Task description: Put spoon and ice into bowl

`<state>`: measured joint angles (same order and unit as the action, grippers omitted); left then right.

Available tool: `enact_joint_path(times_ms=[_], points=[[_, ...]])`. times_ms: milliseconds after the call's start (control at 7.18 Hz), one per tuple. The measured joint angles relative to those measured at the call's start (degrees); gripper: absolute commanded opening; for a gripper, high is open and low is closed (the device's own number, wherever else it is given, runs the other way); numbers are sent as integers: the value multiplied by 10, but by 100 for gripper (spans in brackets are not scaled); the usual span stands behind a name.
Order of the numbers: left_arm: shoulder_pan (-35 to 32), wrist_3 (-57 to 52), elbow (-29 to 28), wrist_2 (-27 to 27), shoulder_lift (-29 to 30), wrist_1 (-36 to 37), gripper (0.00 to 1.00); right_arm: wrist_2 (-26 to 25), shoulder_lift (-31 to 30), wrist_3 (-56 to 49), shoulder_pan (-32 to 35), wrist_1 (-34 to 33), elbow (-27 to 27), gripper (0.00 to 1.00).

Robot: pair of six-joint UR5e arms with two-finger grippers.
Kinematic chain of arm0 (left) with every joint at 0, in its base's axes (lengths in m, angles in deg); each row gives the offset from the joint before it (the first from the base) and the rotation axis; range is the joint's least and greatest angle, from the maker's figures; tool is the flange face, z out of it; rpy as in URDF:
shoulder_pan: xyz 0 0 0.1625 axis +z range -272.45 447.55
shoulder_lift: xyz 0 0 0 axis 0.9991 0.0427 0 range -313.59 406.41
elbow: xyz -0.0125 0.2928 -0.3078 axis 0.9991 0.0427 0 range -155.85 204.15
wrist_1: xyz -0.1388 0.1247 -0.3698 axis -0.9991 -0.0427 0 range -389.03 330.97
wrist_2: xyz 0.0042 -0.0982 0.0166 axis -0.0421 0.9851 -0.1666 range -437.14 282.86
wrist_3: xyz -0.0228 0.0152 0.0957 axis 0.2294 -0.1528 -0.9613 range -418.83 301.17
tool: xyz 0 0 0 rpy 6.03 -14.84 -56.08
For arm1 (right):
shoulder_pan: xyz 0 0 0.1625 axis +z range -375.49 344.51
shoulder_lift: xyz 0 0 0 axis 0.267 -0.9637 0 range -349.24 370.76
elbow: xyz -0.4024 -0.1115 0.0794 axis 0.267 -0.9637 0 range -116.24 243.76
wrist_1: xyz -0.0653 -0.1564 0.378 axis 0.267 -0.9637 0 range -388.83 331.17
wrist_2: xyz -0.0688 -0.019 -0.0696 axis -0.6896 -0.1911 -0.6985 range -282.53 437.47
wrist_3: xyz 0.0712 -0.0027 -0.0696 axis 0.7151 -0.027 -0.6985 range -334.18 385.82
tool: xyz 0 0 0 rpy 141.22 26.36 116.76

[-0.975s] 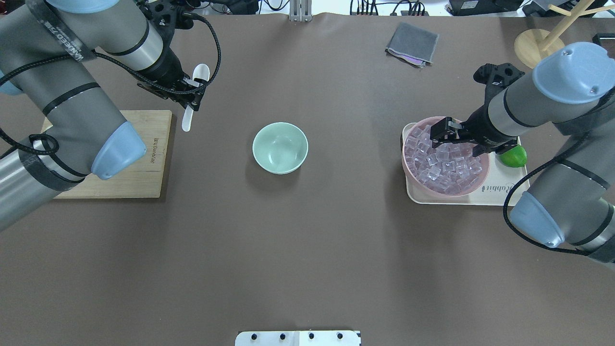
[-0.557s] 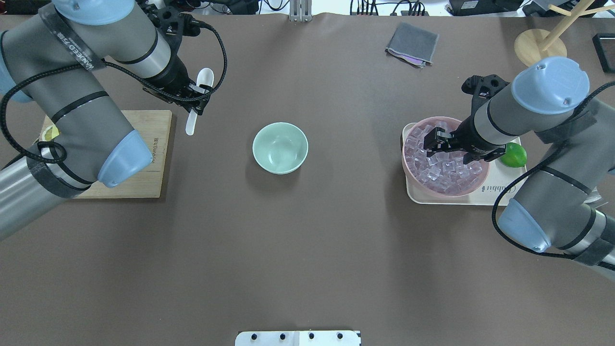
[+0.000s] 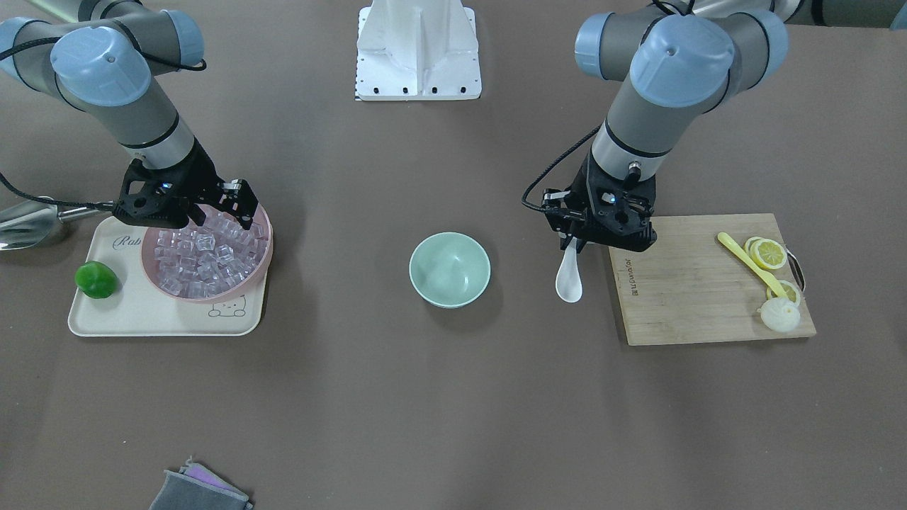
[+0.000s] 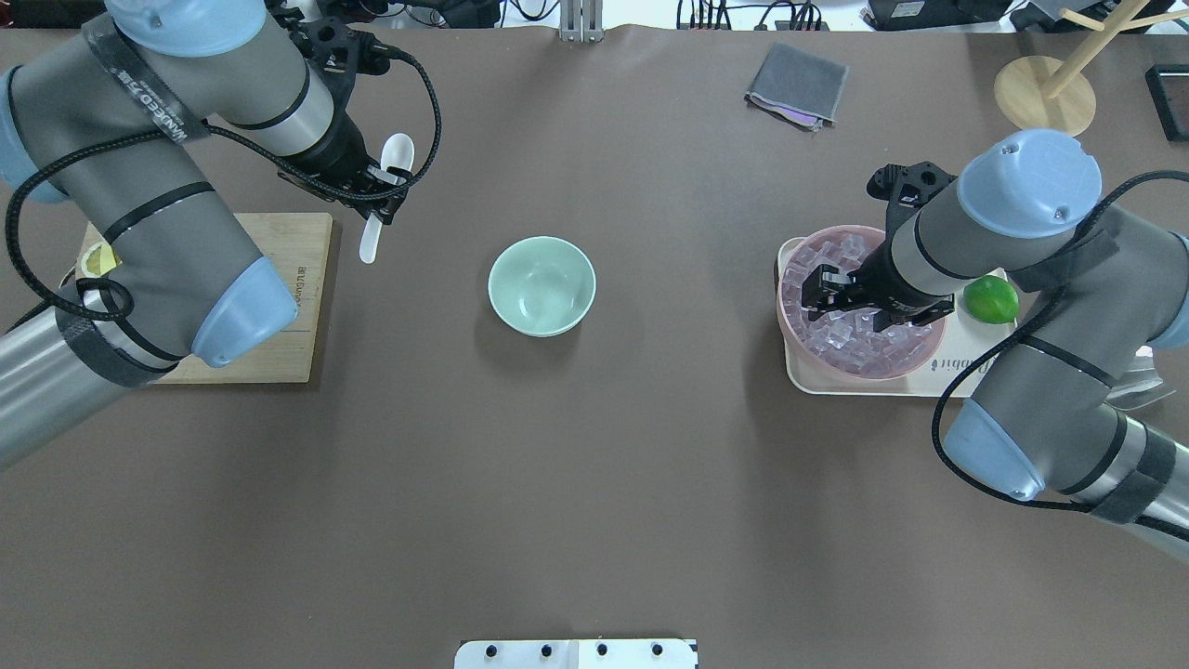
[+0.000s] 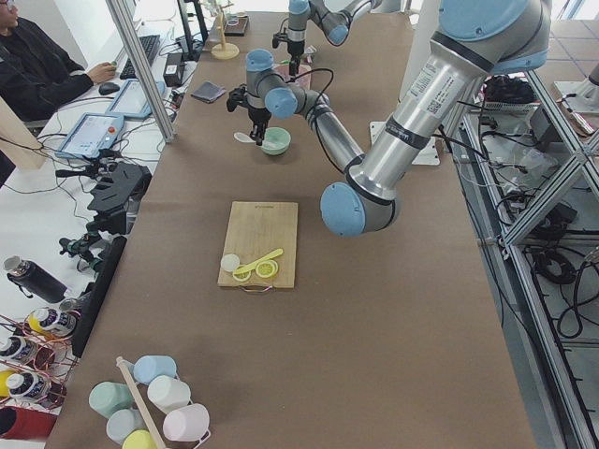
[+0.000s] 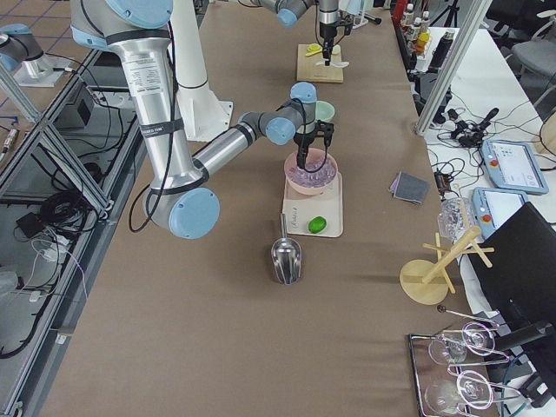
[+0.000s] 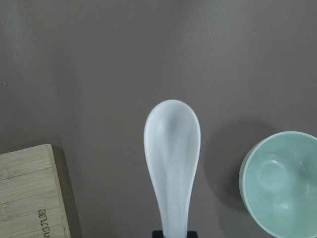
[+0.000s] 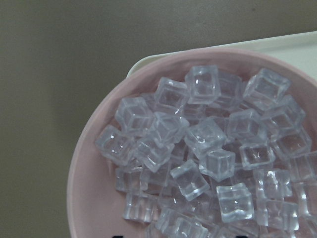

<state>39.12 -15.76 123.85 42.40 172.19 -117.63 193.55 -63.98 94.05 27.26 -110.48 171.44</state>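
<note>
Nothing's in the bowl (image 4: 542,285) yet, so I'd call this early days, with both drops left to do. From overhead, the left end effector (image 4: 376,200) is clamped shut on the handle of the spoon (image 4: 394,154). The spoon looks lifted off the surface (image 4: 594,483), near the board (image 4: 316,362) and well apart from the bowl. The right end effector (image 4: 841,299) is spread open with nothing in it, right over the ice (image 4: 850,348) heaped in the pink bowl (image 4: 864,373). The front view agrees: the scoop pokes out past the closed fingers, the bowl sits bare in the middle, and the ice is way off on the other side. The left wrist cam shows the spoon nicely. It's smooth, milky white and a bit see-through, with an oval scoop, and the mint bowl is at lower right. The right wrist cam is just clear glassy cubes piled loosely, all alike, none gripped. My guess is the spoon goes in first, and those slick cubes look fiddly to pinch.
</note>
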Motion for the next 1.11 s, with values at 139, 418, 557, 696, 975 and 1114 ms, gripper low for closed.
enact_joint_path(times_ms=[139,418,557,696,975,1114], points=[[0,0,1,0,0,0,0,-7,2,0,-4,0,-5,64],[0,0,3,0,-2,0,0,-14,8,0,-9,0,-14,54],[0,0,4,0,-3,-1,0,-15,10,1,-10,0,-16,54],[0,-1,5,0,-5,-1,0,-15,11,1,-11,0,-17,54],[-1,-4,6,-1,-6,0,0,-16,9,0,-13,-1,-18,56],[-1,-5,7,-1,-6,0,0,-16,7,-1,-13,-1,-18,57]])
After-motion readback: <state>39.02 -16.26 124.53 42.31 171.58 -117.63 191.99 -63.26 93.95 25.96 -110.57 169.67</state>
